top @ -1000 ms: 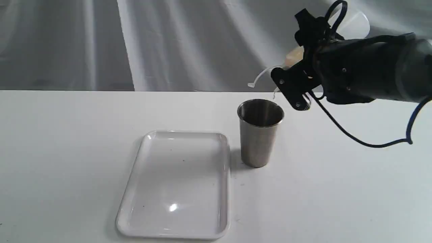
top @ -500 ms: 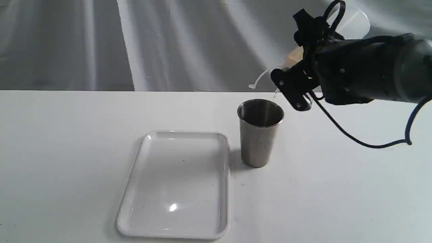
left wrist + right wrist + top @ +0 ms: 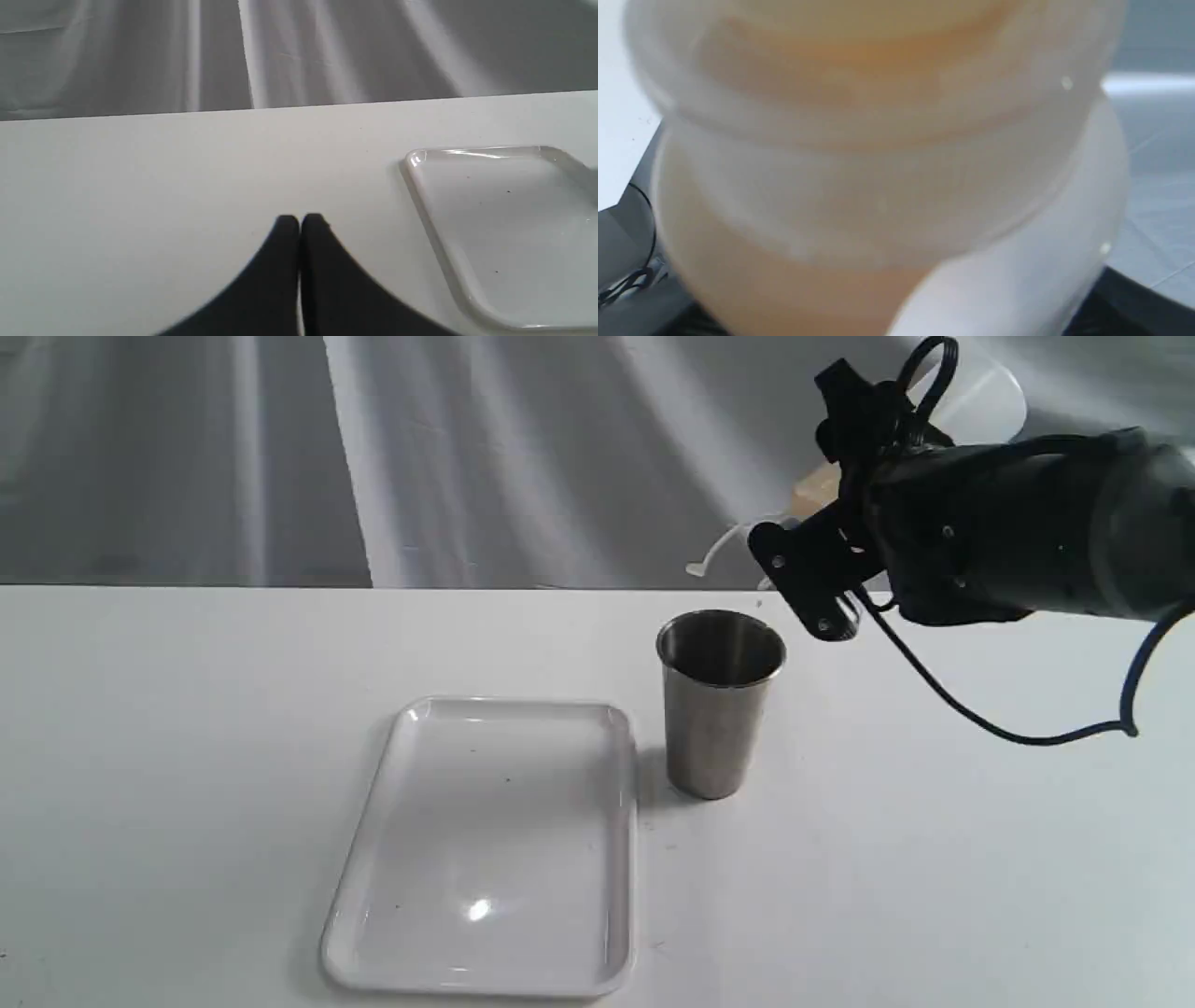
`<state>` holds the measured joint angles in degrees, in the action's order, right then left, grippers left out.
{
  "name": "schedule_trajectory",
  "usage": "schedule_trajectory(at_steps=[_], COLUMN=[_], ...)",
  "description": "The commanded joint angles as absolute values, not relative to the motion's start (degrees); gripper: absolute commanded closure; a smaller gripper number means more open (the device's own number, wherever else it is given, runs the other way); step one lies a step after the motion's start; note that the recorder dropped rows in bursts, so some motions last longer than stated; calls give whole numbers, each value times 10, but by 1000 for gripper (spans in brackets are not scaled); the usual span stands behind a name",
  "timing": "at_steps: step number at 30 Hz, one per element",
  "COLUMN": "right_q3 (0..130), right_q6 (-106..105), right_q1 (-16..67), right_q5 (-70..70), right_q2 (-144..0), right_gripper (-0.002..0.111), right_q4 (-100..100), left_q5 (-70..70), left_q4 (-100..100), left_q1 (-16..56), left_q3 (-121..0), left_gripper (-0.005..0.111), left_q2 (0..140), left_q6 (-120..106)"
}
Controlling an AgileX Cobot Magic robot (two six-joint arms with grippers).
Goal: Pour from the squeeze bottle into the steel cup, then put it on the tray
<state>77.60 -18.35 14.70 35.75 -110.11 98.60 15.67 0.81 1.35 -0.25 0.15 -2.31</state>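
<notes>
my left gripper (image 3: 299, 223) sits pinched shut, out of the way. the tray (image 3: 513, 702) lies bare for the set-down, with the cup (image 3: 719, 709) just beside it. my right gripper (image 3: 836, 537) clamps the bottle (image 3: 812, 490), tipped nozzle-down above the cup to pour.

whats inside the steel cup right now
Only the upper inner wall of the cup shows, bare dark steel. Its bottom is hidden by the near wall, so any liquid there cannot be seen. The bottle hangs tilted, up to its right.
</notes>
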Motion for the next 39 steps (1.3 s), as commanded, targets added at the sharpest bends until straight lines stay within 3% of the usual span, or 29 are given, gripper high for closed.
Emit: schedule_trajectory(at_steps=[1, 25, 39], right_q3=[781, 781, 781], right_q6=[-127, 296, 654], right_q1=[149, 137, 126], right_q5=[362, 370, 366], right_q2=[-1095, -1095, -1095], right_gripper=[106, 106, 106], right_q4=[999, 945, 935], left_q5=[152, 152, 152], left_q4=[9, 9, 9], left_q1=[13, 13, 13], left_q3=[0, 0, 0], left_gripper=[107, 107, 107], left_q2=[0, 0, 0], left_q6=[-20, -20, -21])
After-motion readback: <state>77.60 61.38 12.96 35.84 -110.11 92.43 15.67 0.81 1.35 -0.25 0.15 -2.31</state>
